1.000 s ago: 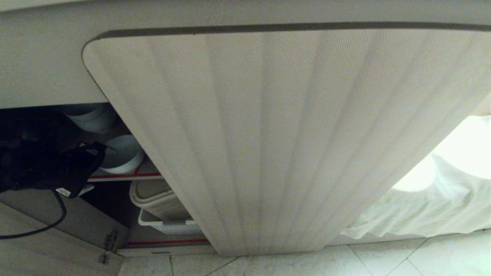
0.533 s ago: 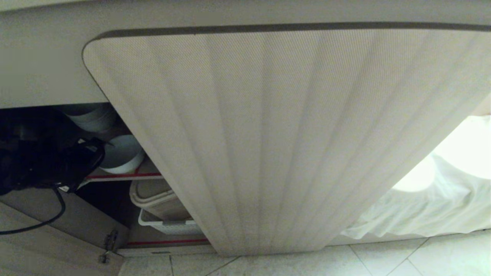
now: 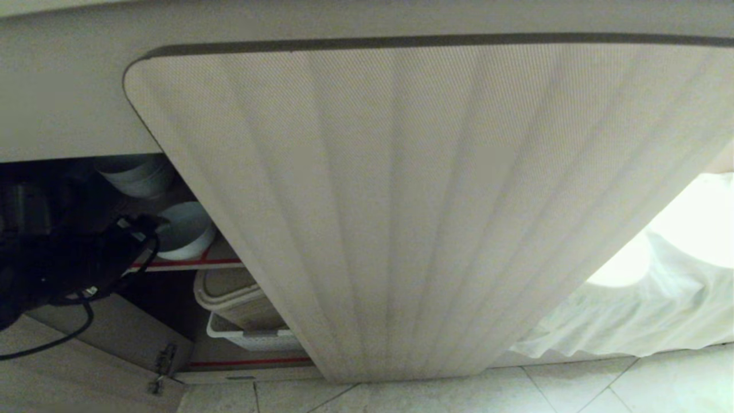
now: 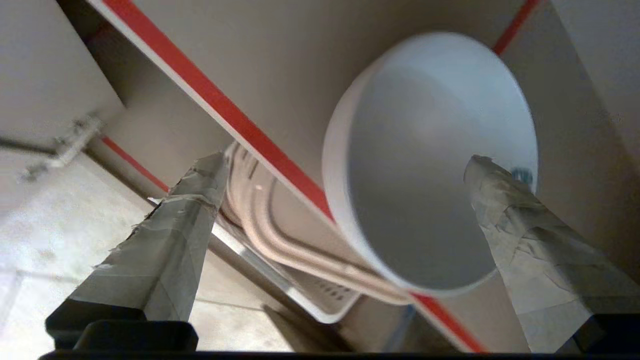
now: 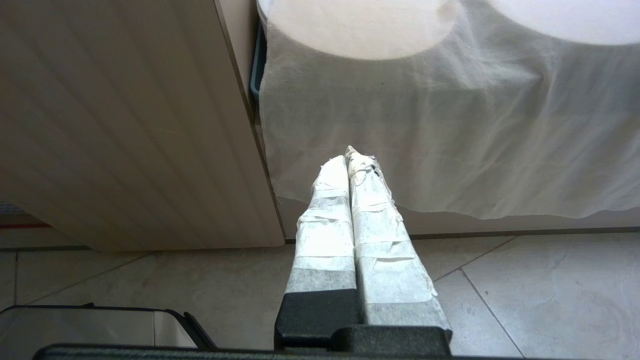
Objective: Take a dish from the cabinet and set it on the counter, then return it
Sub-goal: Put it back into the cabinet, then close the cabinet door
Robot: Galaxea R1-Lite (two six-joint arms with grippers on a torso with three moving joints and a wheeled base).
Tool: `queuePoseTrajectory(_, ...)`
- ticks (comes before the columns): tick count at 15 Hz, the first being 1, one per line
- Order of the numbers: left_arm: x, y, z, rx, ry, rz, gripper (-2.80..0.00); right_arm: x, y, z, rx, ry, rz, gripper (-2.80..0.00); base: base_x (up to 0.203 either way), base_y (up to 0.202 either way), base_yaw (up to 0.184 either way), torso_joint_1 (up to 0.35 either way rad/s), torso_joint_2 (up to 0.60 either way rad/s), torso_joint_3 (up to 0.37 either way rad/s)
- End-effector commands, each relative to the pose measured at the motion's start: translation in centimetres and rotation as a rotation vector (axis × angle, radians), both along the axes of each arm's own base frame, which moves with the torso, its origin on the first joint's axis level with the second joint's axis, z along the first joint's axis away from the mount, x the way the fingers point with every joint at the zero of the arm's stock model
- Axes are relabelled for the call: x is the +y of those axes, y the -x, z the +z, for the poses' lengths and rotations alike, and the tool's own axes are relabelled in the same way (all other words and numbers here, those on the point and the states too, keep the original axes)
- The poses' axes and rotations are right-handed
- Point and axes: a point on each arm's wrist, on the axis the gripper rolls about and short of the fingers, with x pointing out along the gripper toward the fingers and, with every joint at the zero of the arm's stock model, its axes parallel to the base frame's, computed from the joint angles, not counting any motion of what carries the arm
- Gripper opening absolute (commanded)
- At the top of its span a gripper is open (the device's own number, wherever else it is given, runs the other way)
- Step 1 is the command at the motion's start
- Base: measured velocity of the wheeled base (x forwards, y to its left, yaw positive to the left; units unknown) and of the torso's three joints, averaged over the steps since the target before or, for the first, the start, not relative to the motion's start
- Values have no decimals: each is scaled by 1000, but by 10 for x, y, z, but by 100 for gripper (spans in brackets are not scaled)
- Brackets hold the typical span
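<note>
Spread wide and empty, left gripper (image 4: 345,165) at the open cabinet (image 3: 189,264) on the near left; right gripper (image 5: 348,157) parked, pinched shut. Farther in, dish (image 4: 430,165) on the red-edged shelf (image 4: 235,120): best straddle one rim wall squarely, close gently.

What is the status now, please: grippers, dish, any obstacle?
Left gripper open at the dish, not gripping. Right gripper shut, parked near the floor. Dish sits on the cabinet shelf. Nothing blocks.
</note>
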Motion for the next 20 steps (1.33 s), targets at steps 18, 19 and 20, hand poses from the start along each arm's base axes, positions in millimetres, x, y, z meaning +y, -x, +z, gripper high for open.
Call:
queuePoseTrajectory(18, -11, 44, -1, -154, -434, -172, 0, 0, 0, 0, 0, -1, 0, -280, 0, 0, 0, 0, 0, 0)
queuePoseTrajectory(19, -12, 49, 0, -177, -465, -178, 0, 0, 0, 0, 0, 0, 0, -280, 0, 0, 0, 0, 0, 0)
queuePoseTrajectory(20, -13, 53, 2, -198, -483, -181, 0, 0, 0, 0, 0, -1, 0, -280, 0, 0, 0, 0, 0, 0)
